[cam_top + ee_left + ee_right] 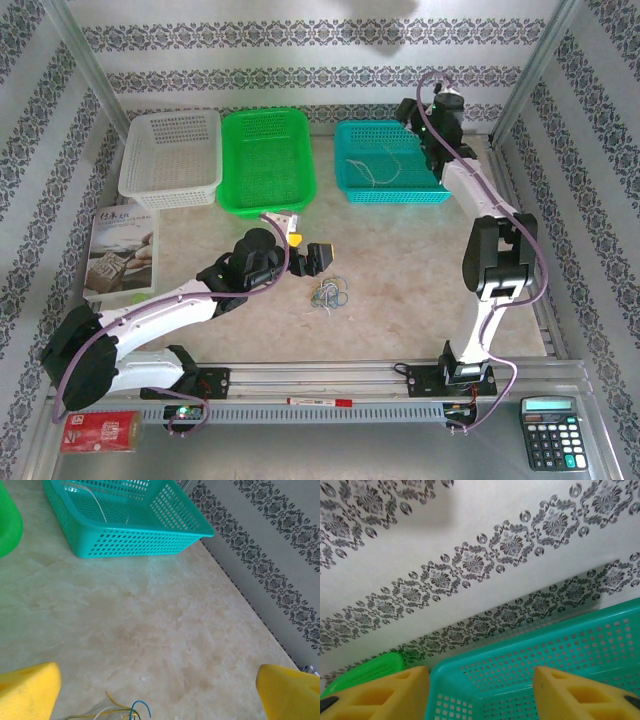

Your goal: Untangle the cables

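1. Top view.
   - Three baskets stand in a row along the far edge: white basket point(170, 158) at 10 o'clock from table point(400, 260) centre, green basket point(267, 160) at 11, teal basket point(390, 160) at 1.
   - The tangled cables point(328, 295), yellow, blue and whitish loops, lie on bare table at 6 o'clock from centre, well apart from every basket.
   - The left gripper point(311, 242) sits near the tangle, at its 11 o'clock, with a gap between them.
   - The right gripper point(412, 112) hangs over the teal basket's far rim. I cannot tell its finger spread from here.
   - A thin whitish strand point(385, 170) lies inside the teal basket.
   - Around the edges: booklet point(120, 250) at 9, red packet point(98, 432) at 7, marker pen point(320, 401) at 6, calculator point(551, 432) at 5.

2. Left wrist view.
   - The left gripper point(157, 670) has its yellow fingers point(27, 690) wide apart, at 7 and 4 o'clock, with nothing clamped.
   - Ends of the tangled cables point(125, 711) poke in at 6 o'clock, flat on the table.
   - The teal basket point(135, 542) is at 12, with the whitish strand point(97, 500) arching inside it.

3. Right wrist view.
   - The right gripper point(480, 675) is spread and holding nothing.
   - The teal basket point(560, 660) is at 5 o'clock and the green basket point(370, 672) at 8.
   - A patterned wall point(470, 555) runs across the top.
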{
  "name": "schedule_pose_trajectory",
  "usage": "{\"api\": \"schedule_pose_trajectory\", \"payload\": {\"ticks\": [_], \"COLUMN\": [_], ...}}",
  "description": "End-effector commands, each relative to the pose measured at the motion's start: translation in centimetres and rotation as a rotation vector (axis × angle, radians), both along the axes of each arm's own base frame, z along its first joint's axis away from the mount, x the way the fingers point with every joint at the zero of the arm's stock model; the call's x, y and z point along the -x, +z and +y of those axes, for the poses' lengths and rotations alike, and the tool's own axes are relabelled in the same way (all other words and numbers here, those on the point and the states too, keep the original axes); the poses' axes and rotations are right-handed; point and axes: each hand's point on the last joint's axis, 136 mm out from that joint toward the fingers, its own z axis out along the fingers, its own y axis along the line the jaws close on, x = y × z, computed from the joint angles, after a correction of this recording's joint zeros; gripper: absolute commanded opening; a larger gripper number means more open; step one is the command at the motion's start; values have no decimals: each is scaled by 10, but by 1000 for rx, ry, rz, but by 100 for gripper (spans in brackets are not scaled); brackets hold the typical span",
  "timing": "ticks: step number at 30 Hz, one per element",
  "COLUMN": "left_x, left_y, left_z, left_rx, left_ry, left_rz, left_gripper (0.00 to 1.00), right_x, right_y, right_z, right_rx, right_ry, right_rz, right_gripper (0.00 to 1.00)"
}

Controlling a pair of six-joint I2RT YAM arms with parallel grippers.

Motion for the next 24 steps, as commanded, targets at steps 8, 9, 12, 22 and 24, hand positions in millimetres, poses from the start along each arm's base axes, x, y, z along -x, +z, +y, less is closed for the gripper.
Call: {"api": "schedule_pose_trajectory", "payload": {"ticks": [8, 9, 12, 22, 24], "left_x": [-4, -4, -2, 5, 6], "left_y": [-17, -19, -26, -33, -34], "left_z": [18, 19, 22, 47, 52], "left_rx": [49, 50, 49, 45, 41], "left_ry": [92, 98, 112, 185, 188], "left_rz": [22, 25, 45, 108, 118], "left_gripper": [100, 100, 100, 100, 100], "right_x": [92, 105, 144, 288, 314], "right_y": [50, 44, 24, -82, -104], "right_z": [68, 76, 95, 157, 163], "right_rx": [-115, -114, -120, -67, -33], "right_ry": [226, 250, 306, 521, 557], "right_rz": [-43, -30, 16, 230, 280], "right_gripper": [57, 57, 57, 57, 57]}}
